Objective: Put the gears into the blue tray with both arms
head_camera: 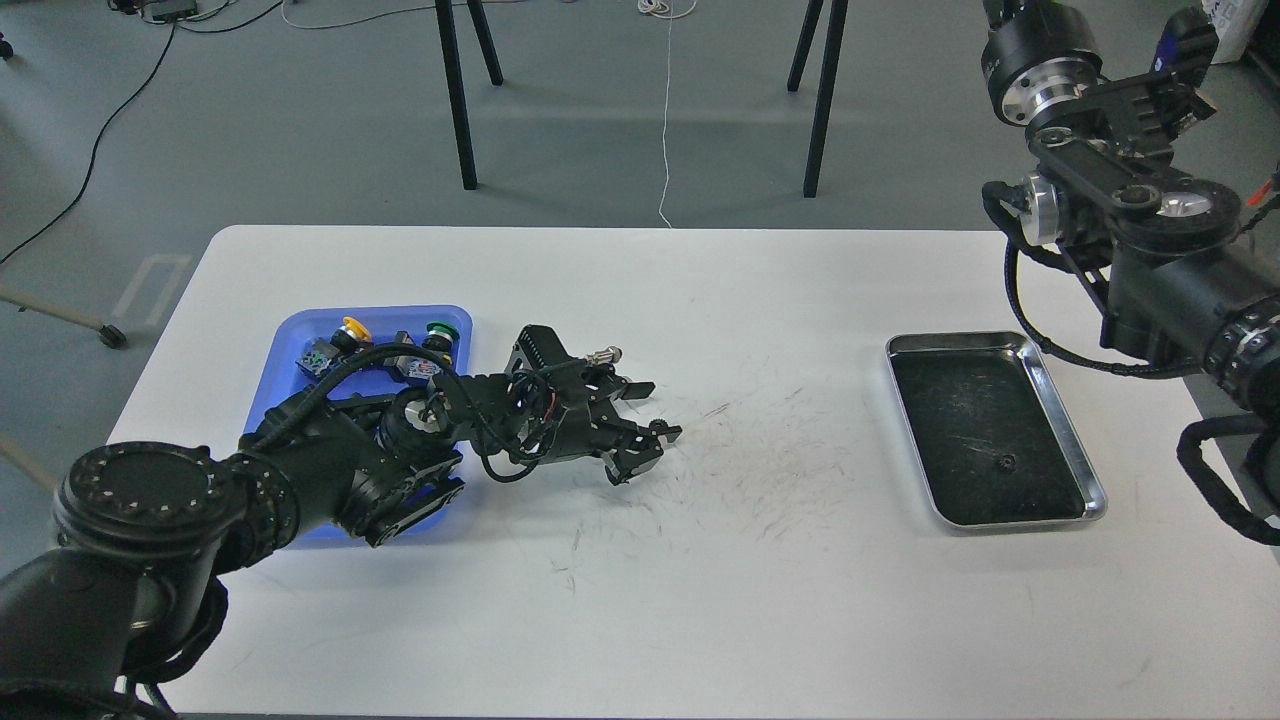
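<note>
One small black gear [1007, 461] lies on the dark bottom of the steel tray [1064, 400] at the right. The blue tray [292, 334] sits at the left, partly covered by my left arm, with coloured push-button switches [435, 333] at its far end. My left gripper [664, 408] hovers low over the bare table just right of the blue tray, open, with nothing between its fingers. My right gripper [1165, 88] is raised high at the upper right, beyond the steel tray, seen dark and end-on.
The white table [760, 580] shows dark scuff marks in its middle. Black stand legs [458, 100] rise from the floor behind the table's far edge. A white cord [667, 110] hangs down there.
</note>
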Motion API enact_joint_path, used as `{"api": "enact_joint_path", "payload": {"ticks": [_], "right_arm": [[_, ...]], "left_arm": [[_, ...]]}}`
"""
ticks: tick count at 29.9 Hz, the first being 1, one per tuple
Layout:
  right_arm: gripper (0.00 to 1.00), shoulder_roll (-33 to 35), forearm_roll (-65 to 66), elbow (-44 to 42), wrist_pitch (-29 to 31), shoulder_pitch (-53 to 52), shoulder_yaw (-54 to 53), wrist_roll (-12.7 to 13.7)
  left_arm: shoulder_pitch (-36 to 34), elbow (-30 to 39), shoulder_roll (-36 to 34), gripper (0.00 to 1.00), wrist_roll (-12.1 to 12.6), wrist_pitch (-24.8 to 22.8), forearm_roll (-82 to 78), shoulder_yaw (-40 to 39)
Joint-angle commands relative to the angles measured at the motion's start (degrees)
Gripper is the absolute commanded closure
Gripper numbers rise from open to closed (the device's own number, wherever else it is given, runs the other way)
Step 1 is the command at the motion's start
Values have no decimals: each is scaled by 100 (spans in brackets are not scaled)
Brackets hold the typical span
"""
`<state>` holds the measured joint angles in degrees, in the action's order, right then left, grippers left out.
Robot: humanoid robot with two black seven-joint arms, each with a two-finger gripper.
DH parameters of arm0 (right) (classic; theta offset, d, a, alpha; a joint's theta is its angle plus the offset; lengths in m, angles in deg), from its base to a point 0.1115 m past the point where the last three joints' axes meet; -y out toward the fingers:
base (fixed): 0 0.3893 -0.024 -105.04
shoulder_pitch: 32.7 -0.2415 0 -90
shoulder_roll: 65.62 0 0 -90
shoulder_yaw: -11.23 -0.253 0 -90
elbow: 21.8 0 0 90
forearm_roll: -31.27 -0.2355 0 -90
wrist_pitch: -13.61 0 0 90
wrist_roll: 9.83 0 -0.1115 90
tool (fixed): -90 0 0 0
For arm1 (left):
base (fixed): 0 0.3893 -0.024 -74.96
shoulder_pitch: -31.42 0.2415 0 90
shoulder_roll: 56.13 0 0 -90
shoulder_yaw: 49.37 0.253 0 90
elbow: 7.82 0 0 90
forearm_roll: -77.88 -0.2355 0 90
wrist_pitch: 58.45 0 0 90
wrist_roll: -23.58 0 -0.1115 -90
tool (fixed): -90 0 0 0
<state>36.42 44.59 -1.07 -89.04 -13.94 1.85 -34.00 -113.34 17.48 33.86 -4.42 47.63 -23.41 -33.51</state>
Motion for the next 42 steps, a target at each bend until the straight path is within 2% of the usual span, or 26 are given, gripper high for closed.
{"api": "enact_joint_path", "payload": {"ticks": [1, 9, 16, 30, 42], "right_arm": [[3, 0, 12, -7, 9, -30, 6, 9], [3, 0, 12, -7, 9, -39, 6, 9], [3, 0, 12, -7, 9, -21, 6, 9], [3, 97, 12, -25, 9, -39, 6, 18], [3, 132, 12, -25, 9, 14, 6, 18]], "left_arm": [[1, 1, 0, 45, -1, 0, -13, 56], [9, 1, 0, 48, -1, 0, -5, 154], [9, 1, 0, 55, -1, 0, 13, 154], [1, 28, 0, 75, -1, 8, 39, 154], [-8, 63, 0, 79, -1, 52, 66, 145]]}}
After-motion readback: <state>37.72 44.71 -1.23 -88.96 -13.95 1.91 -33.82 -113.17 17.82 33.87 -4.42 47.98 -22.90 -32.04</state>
